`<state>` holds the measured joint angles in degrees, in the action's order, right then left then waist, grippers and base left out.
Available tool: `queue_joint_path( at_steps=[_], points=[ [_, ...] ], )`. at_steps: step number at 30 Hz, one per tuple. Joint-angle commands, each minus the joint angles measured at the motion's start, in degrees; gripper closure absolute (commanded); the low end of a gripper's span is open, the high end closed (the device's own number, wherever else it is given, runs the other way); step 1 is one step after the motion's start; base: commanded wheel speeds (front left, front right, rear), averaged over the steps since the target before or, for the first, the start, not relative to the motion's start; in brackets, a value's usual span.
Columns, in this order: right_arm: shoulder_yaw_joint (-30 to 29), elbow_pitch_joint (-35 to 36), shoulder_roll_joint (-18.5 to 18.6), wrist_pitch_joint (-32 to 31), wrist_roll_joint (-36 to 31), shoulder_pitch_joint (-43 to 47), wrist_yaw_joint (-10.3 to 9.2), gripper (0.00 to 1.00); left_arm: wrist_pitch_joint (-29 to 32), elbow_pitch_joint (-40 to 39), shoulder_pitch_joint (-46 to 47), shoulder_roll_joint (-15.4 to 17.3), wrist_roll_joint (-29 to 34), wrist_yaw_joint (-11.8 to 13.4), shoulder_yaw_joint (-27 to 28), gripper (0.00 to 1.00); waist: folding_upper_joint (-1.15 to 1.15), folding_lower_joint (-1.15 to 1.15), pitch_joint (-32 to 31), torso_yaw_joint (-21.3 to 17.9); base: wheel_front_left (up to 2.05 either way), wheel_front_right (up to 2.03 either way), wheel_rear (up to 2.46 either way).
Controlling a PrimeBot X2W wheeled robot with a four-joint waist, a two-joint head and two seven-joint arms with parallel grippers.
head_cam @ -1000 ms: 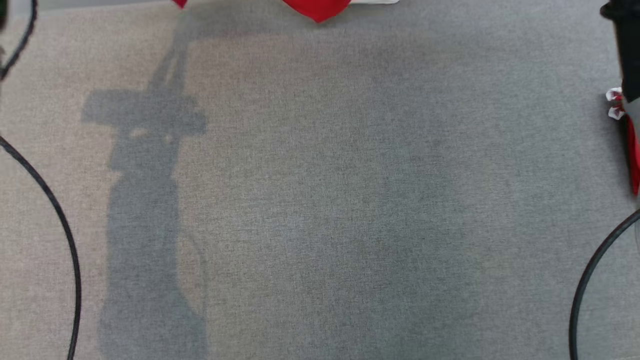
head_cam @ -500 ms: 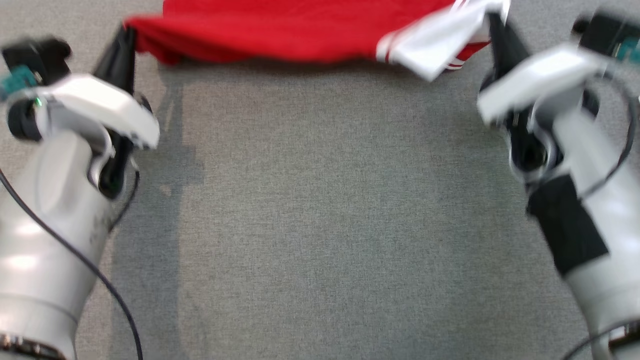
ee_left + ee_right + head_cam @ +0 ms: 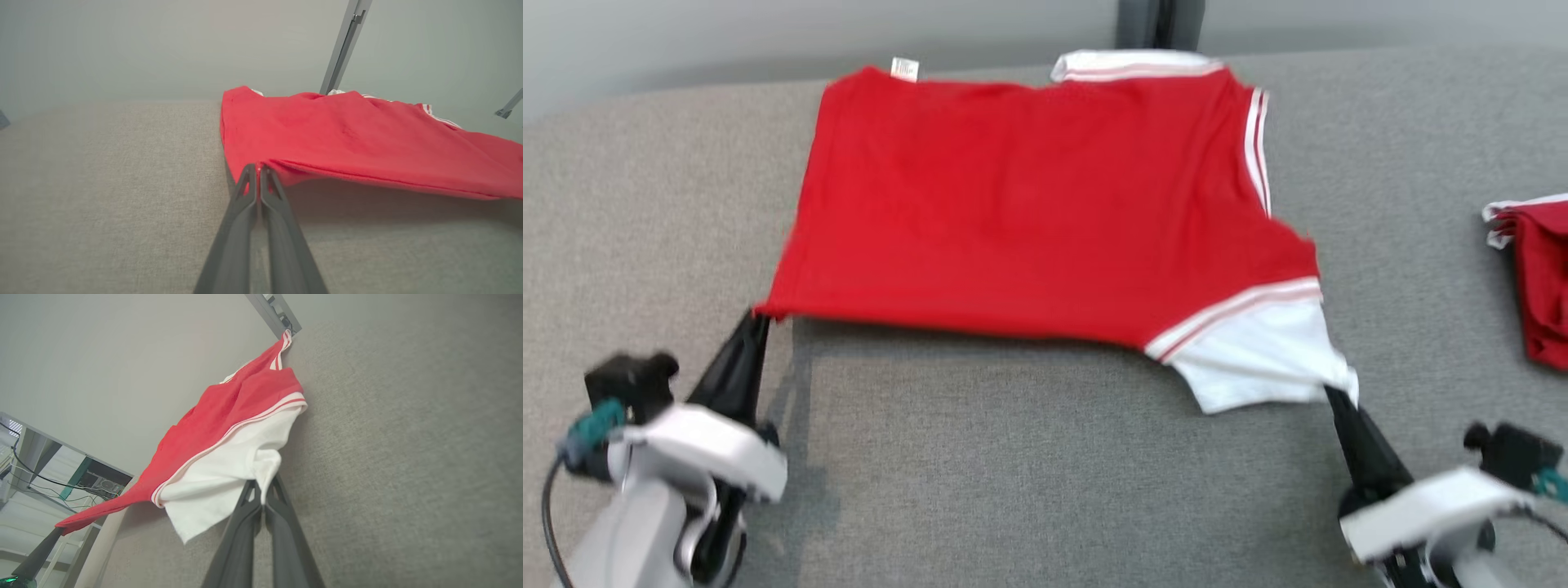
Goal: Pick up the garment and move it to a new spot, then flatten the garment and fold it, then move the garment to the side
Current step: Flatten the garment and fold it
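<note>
The garment is a red shirt with white, red-striped sleeves, stretched out over the grey table. Its far edge rests near the table's back edge; its near edge hangs slightly lifted between my grippers. My left gripper is shut on the near left red corner, seen close in the left wrist view as the garment pinched at the left gripper. My right gripper is shut on the white sleeve. The right wrist view shows the sleeve pinched in the right gripper.
A second red and white cloth lies bunched at the table's right edge. A dark post stands behind the table's back edge, before a pale wall. Bare grey cloth surface spreads in front of the garment.
The head camera has tilted up, so the whole garment and the table's back edge now show. Both grippers stay shut on the garment's near edge.
</note>
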<state>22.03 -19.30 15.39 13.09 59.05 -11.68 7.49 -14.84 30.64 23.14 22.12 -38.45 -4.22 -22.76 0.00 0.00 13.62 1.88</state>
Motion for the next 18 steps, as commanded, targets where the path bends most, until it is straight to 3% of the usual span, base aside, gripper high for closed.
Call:
queue_joint_path(
  at_steps=[1,6,14,15,18],
  points=[
    [-1.1,1.9,0.7,-0.6,-0.3,3.0,0.0,1.0,-0.1,-2.3,-2.7,1.0,0.2,1.3,0.4,1.0,0.0,0.0,-2.3,-0.8,0.0,0.0,0.0],
    [-6.4,10.9,0.1,-6.2,-2.5,14.4,0.0,1.0,4.0,-14.6,-13.8,3.9,-0.7,7.2,1.0,1.0,0.0,0.0,-5.2,-1.6,0.0,0.0,0.0],
    [-18.7,24.4,-4.6,-22.8,-9.2,29.5,0.0,1.0,12.9,-37.4,-30.9,8.4,-1.6,19.9,2.8,1.0,0.0,0.0,-8.1,-2.1,0.0,0.0,0.0],
    [-18.7,24.4,-4.6,-22.8,-9.2,29.5,0.0,1.0,12.9,-37.4,-30.9,8.4,-1.6,19.9,2.8,1.0,0.0,0.0,-8.1,-2.1,0.0,0.0,0.0],
    [-23.3,28.8,-7.4,-29.5,-12.0,33.3,-0.01,1.0,15.2,-43.3,-35.7,10.0,-1.2,23.6,3.3,1.0,0.0,0.0,-8.8,-1.8,0.0,0.0,0.0]
  ],
)
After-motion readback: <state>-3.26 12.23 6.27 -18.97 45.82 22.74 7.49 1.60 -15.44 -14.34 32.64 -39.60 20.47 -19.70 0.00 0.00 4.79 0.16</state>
